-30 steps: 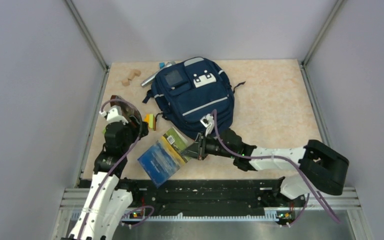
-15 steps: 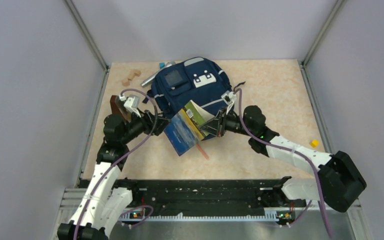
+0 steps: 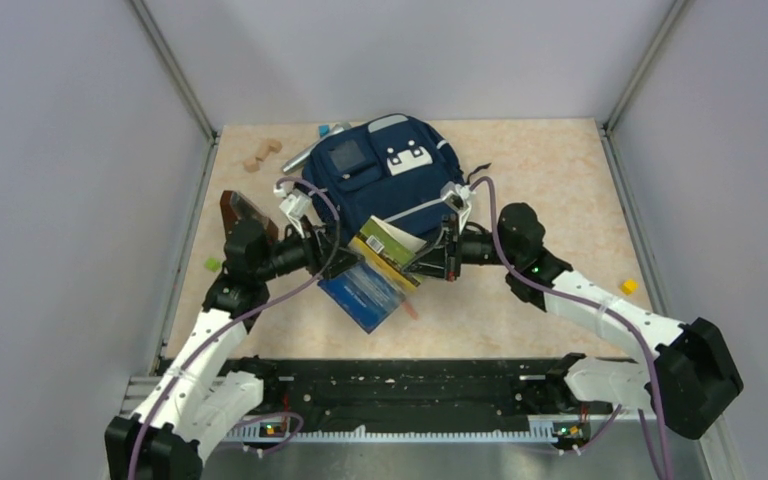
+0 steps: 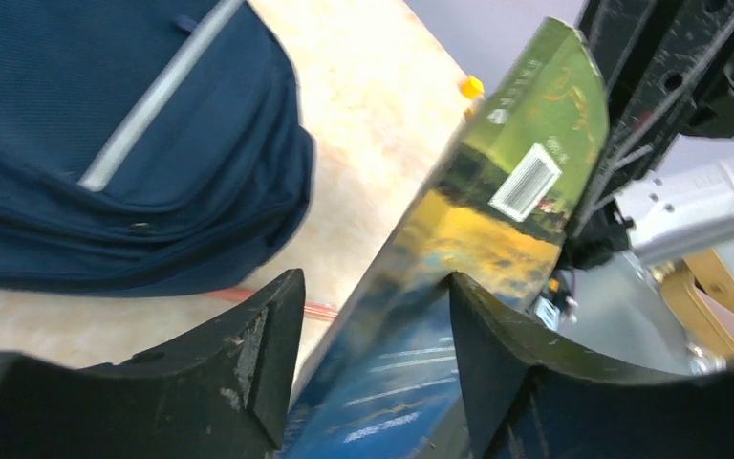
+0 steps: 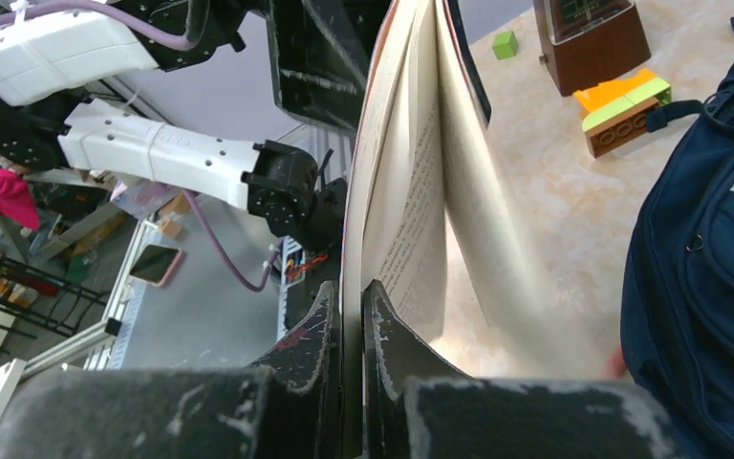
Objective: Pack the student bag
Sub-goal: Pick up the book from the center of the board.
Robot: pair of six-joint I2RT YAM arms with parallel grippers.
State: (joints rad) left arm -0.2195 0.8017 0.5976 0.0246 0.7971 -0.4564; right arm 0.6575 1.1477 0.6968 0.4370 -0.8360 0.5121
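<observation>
- The right claw [image 5: 349, 292] is nearly shut and pinches only the cover and a few leaves of the book [image 3: 372, 282]. The other pages fan away from it, so the book's weight could tear those leaves or slide it out of so thin a grip.
- The left claw [image 4: 373, 285] stands wide, astride the book's lower edge, with a gap showing on one side. It clamps nothing, so it would not catch a dropping book.
- The student bag [image 3: 385, 180] lies flat on the far middle of the tabletop [image 3: 550, 190], just behind the book. I cannot tell whether any compartment is unzipped. Pushed against closed fabric, the book would likely shove the bag away or buckle its own pages.
- A red pencil-like stick [image 3: 412, 308] lies beneath the book and could be knocked aside.
- The tabletop is beige, mottled and matte. A green cube [image 3: 212, 264], a yellow cube [image 3: 628, 286] and wooden blocks [image 3: 261, 155] lie scattered, well apart.
- Plain grey walls [image 3: 60, 200] close three sides.
</observation>
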